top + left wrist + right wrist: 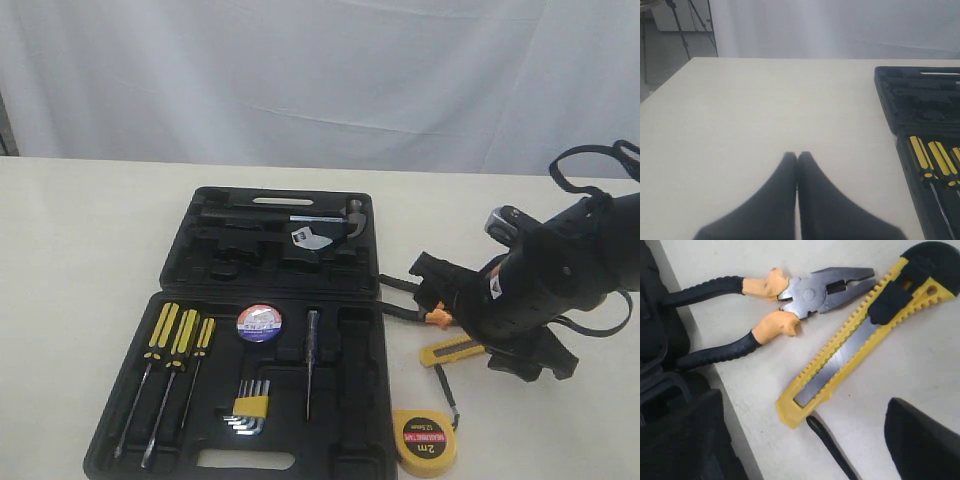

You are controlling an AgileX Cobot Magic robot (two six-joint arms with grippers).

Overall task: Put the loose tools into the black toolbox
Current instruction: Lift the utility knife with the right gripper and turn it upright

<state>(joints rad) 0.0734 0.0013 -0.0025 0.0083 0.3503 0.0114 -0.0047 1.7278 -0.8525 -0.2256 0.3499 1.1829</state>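
While the left jaws sit shut and empty, the right jaws hang open over black-and-orange-handled steel pliers and a yellow-black utility knife on the cream surface just right of the black plastic toolbox, probably needing descent and closure next.

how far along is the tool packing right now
Done: the black tape roll with the white-blue-red label sits in the black plastic toolbox. Nothing is in hand; the right end effector hangs open over the black-and-orange-handled pliers and the yellow-black utility knife. Those two and the round yellow tape measure lie on the table beside the box, left to pack. The left end effector is shut.
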